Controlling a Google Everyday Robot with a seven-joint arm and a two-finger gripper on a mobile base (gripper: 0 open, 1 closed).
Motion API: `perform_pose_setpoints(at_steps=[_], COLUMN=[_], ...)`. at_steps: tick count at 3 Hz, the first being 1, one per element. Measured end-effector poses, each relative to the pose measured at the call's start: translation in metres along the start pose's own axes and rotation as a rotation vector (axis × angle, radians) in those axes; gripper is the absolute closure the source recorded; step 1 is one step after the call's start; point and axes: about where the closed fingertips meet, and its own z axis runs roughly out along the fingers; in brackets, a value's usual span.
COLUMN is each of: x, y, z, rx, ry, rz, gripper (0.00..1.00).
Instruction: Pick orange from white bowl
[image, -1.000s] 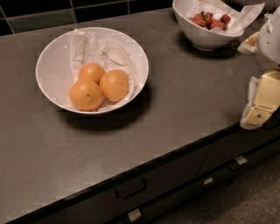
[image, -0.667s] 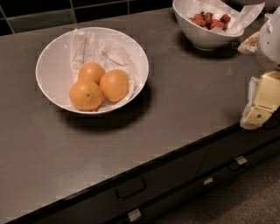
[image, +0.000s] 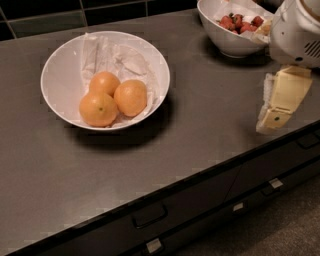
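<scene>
Our gripper (image: 274, 114) hangs at the right edge of the frame, well apart from the white bowl (image: 57, 70) at upper left; it is open. The orange (image: 98, 108) lies front-left in that bowl, touching the two other oranges (image: 131, 97), so we risk nudging it away or seizing a neighbour. We count three oranges and two bowls, including the berry bowl (image: 225, 44).

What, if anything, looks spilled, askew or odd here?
Nothing stands out. The orange and two others sit on paper in the upright white bowl; the gripper hangs at right, well apart from it.
</scene>
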Motion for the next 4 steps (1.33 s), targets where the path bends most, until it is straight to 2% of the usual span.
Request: perform_pose_setpoints(at_steps=[1,2,3,4], x=[-0.039,-0.079,-0.079,-0.112], y=[-0.007,-0.006,-0.006,-0.009], z=[-0.005,-0.005,-0.005,0.007], rx=[0.018,-0.034,-0.033,-0.070], ry=[-0.047,-0.178,-0.178,-0.186], rz=[-0.102,-0.233,-0.233,-0.332], gripper=[0.00,0.00,0.00,0.00])
